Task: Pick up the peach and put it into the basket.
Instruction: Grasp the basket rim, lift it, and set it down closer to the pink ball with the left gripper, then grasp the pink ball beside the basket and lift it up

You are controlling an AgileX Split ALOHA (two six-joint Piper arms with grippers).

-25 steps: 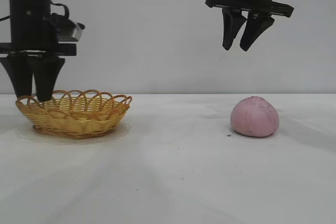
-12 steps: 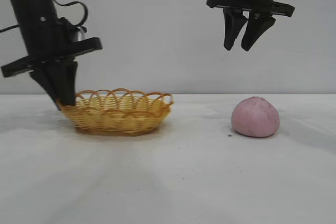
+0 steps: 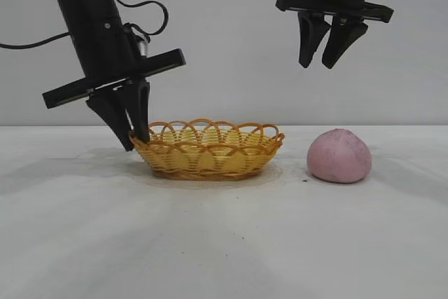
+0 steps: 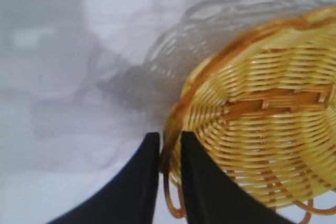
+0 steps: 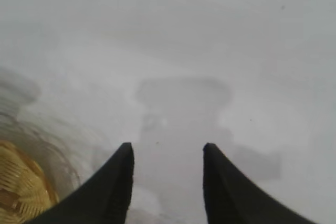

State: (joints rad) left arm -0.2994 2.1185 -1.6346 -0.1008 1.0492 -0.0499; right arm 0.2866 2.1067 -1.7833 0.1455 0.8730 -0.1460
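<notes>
Peach point(image 3: 339, 155), matte pink dome, sat untouched at 3 o'clock of the basket point(image 3: 208, 150), which had been dragged rightward, now near it. Left gripper point(image 3: 131, 134) pinched the basket's 9 o'clock rim, fingers close together. Right gripper point(image 3: 327, 61) hung partly open, empty, at peach's 12 o'clock.
</notes>
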